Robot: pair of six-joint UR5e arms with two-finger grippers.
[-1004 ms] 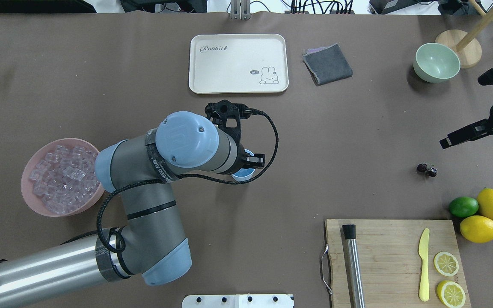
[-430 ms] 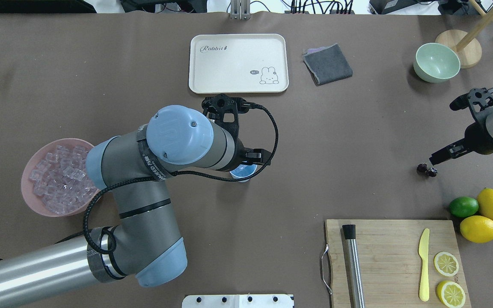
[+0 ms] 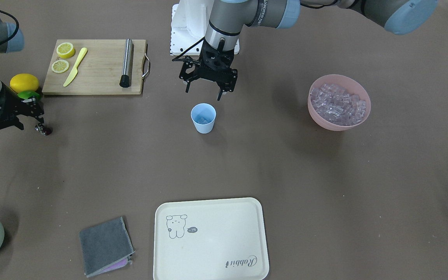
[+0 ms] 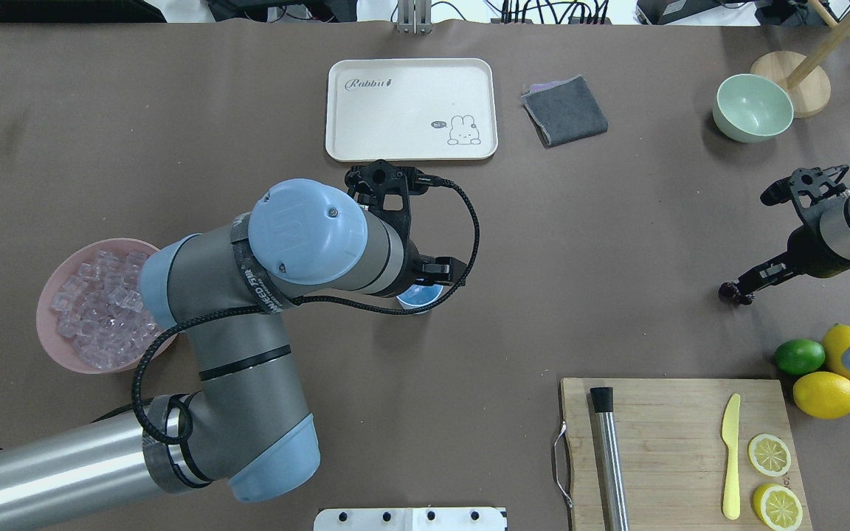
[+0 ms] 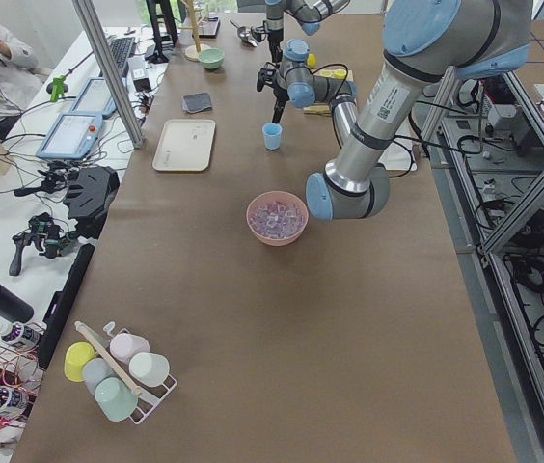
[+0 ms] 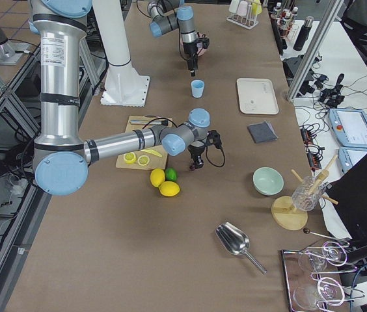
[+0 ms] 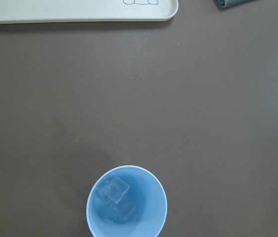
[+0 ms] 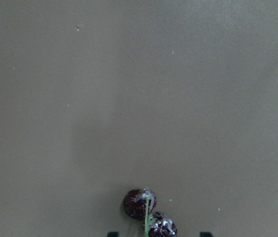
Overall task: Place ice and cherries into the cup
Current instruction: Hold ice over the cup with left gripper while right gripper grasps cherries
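Right pincer [image 4: 741, 286], apparently spread wide, hangs low around the cherries [image 8: 140, 203].

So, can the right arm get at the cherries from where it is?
Probably yes. The right gripper is open right over the cherries, a fingertip showing on either side of them, though a lime and lemons lie close by.

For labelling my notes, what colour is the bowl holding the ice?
The bowl is pink; the front-facing view shows it best.

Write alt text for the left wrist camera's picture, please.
A light blue cup stands on a brown table, seen from above, with clear ice cubes inside. A cream tray and a grey cloth show at the top edge.
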